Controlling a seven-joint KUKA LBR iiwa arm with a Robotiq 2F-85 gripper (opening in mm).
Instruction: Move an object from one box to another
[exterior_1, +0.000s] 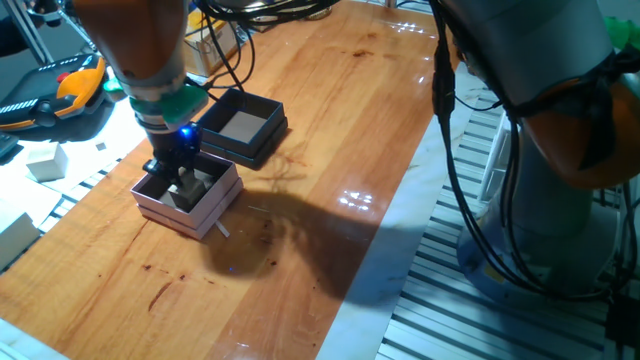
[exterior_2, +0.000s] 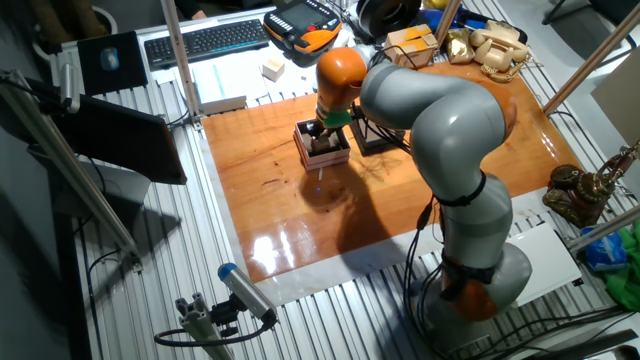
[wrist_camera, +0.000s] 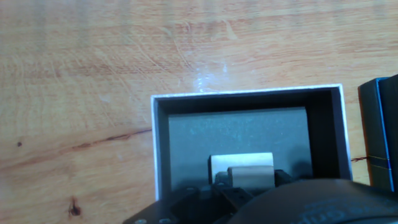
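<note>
The pale pink box (exterior_1: 213, 208) with a dark inside stands on the wooden table, and it also shows in the other fixed view (exterior_2: 325, 156) and the hand view (wrist_camera: 163, 143). The black box (exterior_1: 262, 140) with a bare tan floor stands right behind it, and its edge shows in the hand view (wrist_camera: 380, 130). My gripper (exterior_1: 182, 183) reaches down inside the pink box. In the hand view a small pale block (wrist_camera: 242, 167) sits between the fingers (wrist_camera: 186, 196), low over the box floor, and the gripper is partly open.
The grey and orange arm (exterior_2: 440, 120) leans over the table from the right. A keyboard (exterior_2: 205, 40), a teach pendant (exterior_2: 305, 18) and small cartons (exterior_2: 412, 42) lie beyond the far table edge. A white cube (exterior_1: 45, 160) lies off the table's left side.
</note>
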